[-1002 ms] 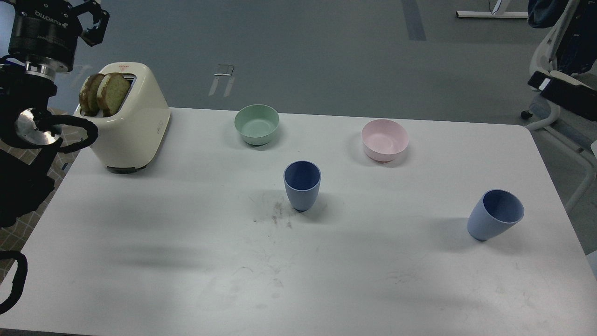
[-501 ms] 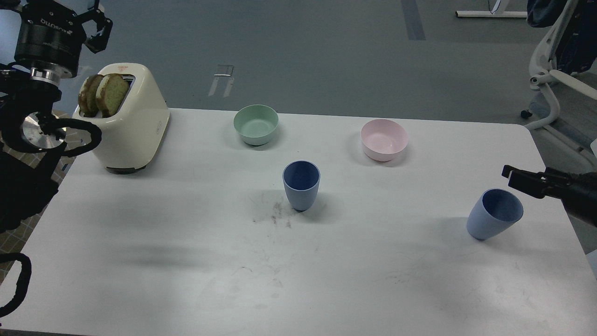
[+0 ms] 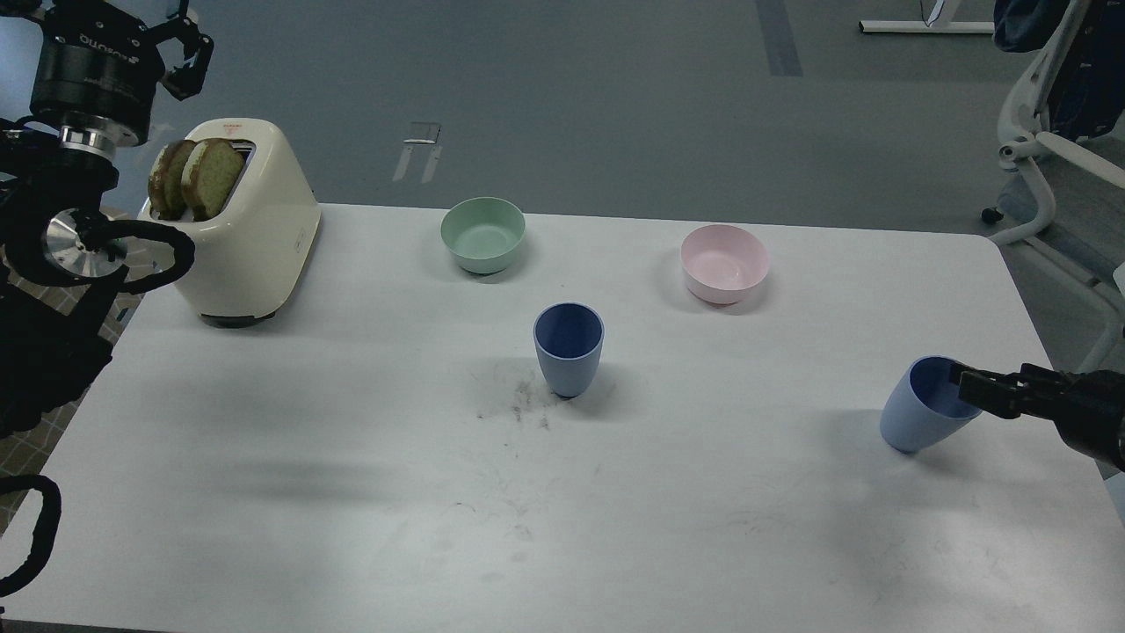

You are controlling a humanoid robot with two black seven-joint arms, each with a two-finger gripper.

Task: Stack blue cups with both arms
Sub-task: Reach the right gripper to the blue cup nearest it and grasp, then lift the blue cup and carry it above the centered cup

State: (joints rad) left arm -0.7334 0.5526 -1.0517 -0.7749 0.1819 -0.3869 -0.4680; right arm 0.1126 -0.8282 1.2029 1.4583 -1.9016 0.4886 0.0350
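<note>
Near the desk's (image 3: 264, 457) right edge, one blue cup (image 3: 923, 409) stood upright, mouth up; the right hand (image 3: 967, 387) overlapped its rim, grip unclear. At mid-desk the other blue cup (image 3: 569, 349) stood upright. Beyond sat a mint bowl (image 3: 483, 234) and pink bowl (image 3: 724, 263); by the far-left corner, a toaster (image 3: 250, 229). Above it, the left hand (image 3: 176, 44) was spread.

There is one view only, taken from the robot's own head, high above the near edge of the table (image 3: 264, 527) and tilted forward and down. It faces the far side, where grey floor (image 3: 615, 105) fills the top of the frame beyond the table's far edge. Nearly the whole tabletop fits in, so the camera sits fairly far back. The left arm (image 3: 53, 290) enters at the left border, close and large; the right arm (image 3: 1072, 404) comes in from the right border. A chair (image 3: 1055, 158) stands at the upper right.
</note>
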